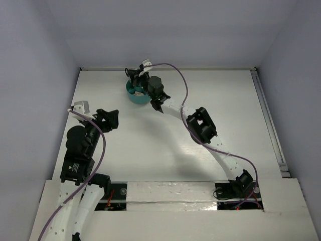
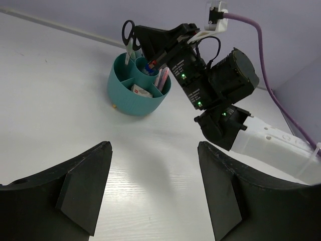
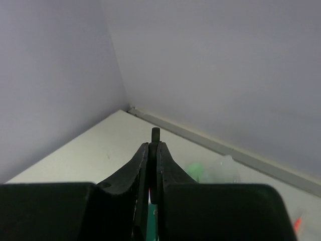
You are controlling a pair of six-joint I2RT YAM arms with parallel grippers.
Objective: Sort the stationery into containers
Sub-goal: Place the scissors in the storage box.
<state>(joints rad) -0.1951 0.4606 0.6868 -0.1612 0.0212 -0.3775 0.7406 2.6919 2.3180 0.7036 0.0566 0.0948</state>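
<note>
Found teal desk organiser at far centre of bench, scissors, pink pen and eraser inside. Noted right pincer above it, pinched onto scissors' handle; left pincer spread wide, empty, near left. Judged sorting nearly finished.

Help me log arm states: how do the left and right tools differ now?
The left tool is open and empty; right tool is shut on the scissors' dark handle. The left tool hangs over bare table; right tool is over the teal organiser. Both are black.
</note>
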